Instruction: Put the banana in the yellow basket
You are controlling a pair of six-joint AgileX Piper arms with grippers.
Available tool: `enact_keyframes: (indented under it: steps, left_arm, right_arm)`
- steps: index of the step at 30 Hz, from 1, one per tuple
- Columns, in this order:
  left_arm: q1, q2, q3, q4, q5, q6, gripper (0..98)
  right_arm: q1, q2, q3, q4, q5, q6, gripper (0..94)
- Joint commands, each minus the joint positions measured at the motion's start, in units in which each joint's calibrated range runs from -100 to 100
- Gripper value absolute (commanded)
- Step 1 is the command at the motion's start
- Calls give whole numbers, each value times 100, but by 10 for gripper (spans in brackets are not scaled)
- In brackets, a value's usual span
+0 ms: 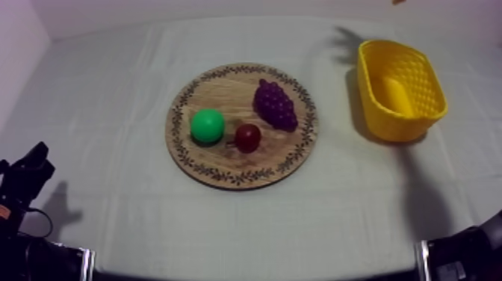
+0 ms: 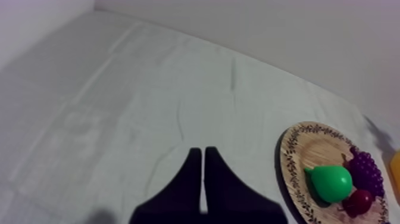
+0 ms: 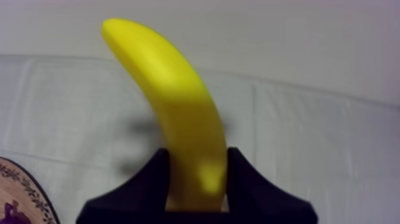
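Between the two black fingers of my right gripper (image 3: 197,156) stands the banana (image 3: 172,101): they pinch its lower end from both sides, and it rises clear of them, bending toward eleven o'clock to a blunt tip. Behind it lies the grey-white cloth (image 3: 327,149). Close beside that gripper shows a slice of the wooden board (image 3: 27,190) with its patterned rim and a bit of the grapes (image 3: 11,211) on it. The banana is thus off the board and in the grip; how it stands to the yellow basket (image 1: 385,125) I cannot tell.

From above, the board lies at the cloth's middle. On it the green pear (image 1: 207,125) sits at nine o'clock, the grapes at two o'clock, and the small red fruit (image 1: 248,137) just off centre toward five o'clock, near the pear but apart from it. The basket stands on the cloth at two o'clock from the board, apart from it. A black part of my right arm (image 1: 463,258) sits at the cloth's five o'clock edge.

My left gripper (image 1: 30,168) rests at eight o'clock, well apart from the board. In the left wrist view its fingers (image 2: 191,179) lie pressed together as a narrow wedge with nothing between them, over bare cloth.
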Motion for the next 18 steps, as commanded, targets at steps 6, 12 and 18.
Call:
enact_keyframes:
  steps: [6, 12, 18]
  left_arm:
    - [0, -1, 3, -2, -1, -1, 1]
    - [0, -1, 3, -2, -1, -1, 1]
    - [0, -1, 3, -2, -1, -1, 1]
  right_arm:
    - [92, -28, 1156, 94, -64, -213, 230]
    - [69, -181, 1842, 247, -163, -499, 224]
    - [63, -366, 2344, 309, -201, -614, 223]
